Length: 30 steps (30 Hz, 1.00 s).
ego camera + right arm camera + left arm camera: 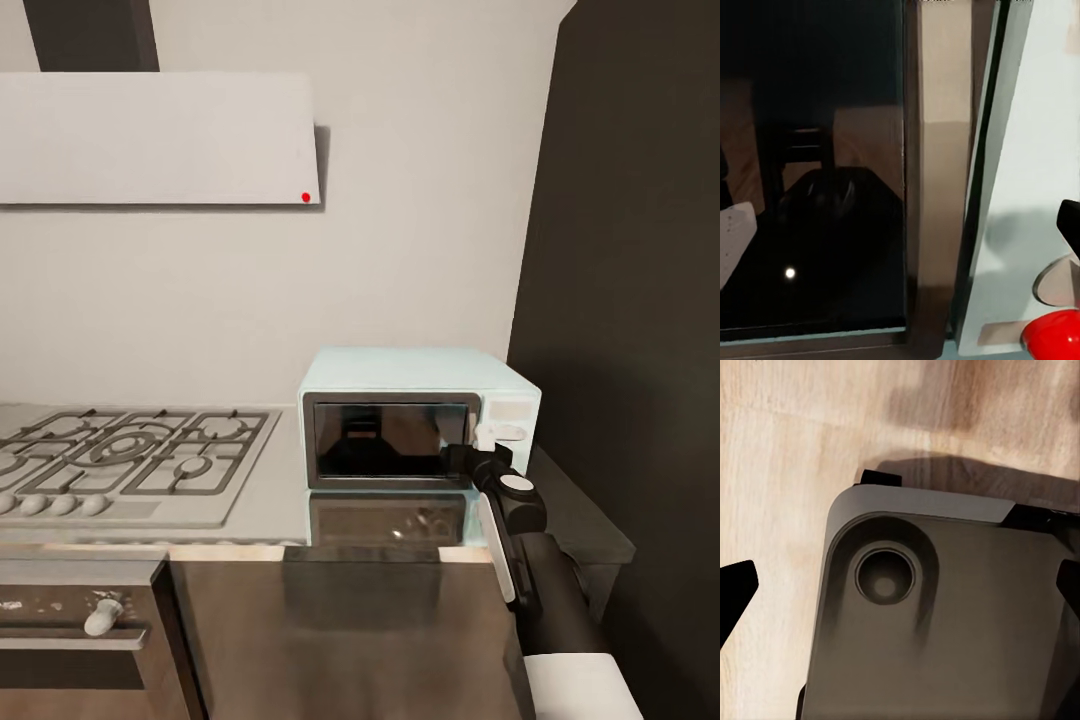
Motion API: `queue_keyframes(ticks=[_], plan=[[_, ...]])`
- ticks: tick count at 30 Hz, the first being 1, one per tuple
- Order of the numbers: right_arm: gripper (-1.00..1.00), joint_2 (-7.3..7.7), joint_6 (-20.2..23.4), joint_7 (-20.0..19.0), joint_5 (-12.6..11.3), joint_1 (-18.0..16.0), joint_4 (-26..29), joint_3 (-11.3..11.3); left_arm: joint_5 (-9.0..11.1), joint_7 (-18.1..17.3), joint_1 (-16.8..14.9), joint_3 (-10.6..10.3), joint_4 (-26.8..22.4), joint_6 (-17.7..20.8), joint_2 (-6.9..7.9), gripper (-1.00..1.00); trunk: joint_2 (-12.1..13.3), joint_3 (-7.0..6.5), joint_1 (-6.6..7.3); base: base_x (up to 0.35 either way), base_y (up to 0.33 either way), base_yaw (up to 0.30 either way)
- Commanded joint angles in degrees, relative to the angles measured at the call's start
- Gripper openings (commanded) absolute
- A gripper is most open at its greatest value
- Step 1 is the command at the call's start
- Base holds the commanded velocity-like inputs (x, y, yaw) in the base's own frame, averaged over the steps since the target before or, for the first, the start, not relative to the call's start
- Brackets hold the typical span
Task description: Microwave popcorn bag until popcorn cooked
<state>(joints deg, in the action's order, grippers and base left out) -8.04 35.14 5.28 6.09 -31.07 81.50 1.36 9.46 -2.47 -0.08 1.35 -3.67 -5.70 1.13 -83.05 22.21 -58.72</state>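
Observation:
The microwave (415,425), a pale mint-white box, stands on the countertop (270,490) against the wall, and its dark glass door looks closed. My right gripper (464,458) is at the door's right edge, beside the control panel. In the right wrist view the door glass (817,187), the door frame (934,187) and the panel's red indicator light (1059,337) are very near, and my right gripper (900,232) is open, with one dark fingertip (1069,223) over the panel. My left gripper (900,589) hangs open above the floor. The popcorn bag is out of view.
A steel gas hob (130,450) lies left of the microwave, under a white hood (160,138). A tall dark cabinet (630,300) rises just right of the microwave. Below the counter at the left is an oven knob (103,615). The left wrist view looks down on my grey base (945,615) and the wood floor (780,472).

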Motion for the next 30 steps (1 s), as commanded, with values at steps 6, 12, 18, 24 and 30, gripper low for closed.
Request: queue_keyframes(ticks=[6, 12, 18, 24, 30], plan=[[1.00, -0.05, 0.37, -0.18, 0.58, -0.04, 0.06, 0.05, 0.47, -0.26, -0.01, 0.14, 0.03, -0.10, 0.01, 1.00, -0.03, 0.06, 0.00, 0.006, 0.000, 0.000], [-1.00, 0.03, 0.77, -0.14, 0.55, -0.04, -0.37, 0.13, 0.47, -0.22, -0.01, 0.21, 0.02, -0.10, 0.01, 1.00, -0.03, 0.06, 0.00, 0.000, 0.000, 0.000], [-1.00, 0.04, 0.64, -0.02, 0.66, -0.04, -0.46, 0.13, 0.48, -0.18, -0.01, 0.23, 0.03, -0.10, 0.01, 1.00, -0.03, 0.06, 0.00, 0.000, 0.000, 0.000], [-1.00, 0.04, 0.66, -0.01, 0.67, -0.04, -0.46, 0.14, 0.47, -0.20, -0.01, 0.23, 0.02, -0.10, 0.01, 1.00, -0.03, 0.06, 0.00, 0.000, 0.000, 0.000], [-1.00, -0.08, 0.84, 0.46, 3.19, -0.04, -0.60, 2.08, 0.50, -0.08, -0.01, 0.41, -0.03, -0.22, -0.09, 1.00, -0.03, 0.05, 0.00, 0.000, 0.000, 0.000]])
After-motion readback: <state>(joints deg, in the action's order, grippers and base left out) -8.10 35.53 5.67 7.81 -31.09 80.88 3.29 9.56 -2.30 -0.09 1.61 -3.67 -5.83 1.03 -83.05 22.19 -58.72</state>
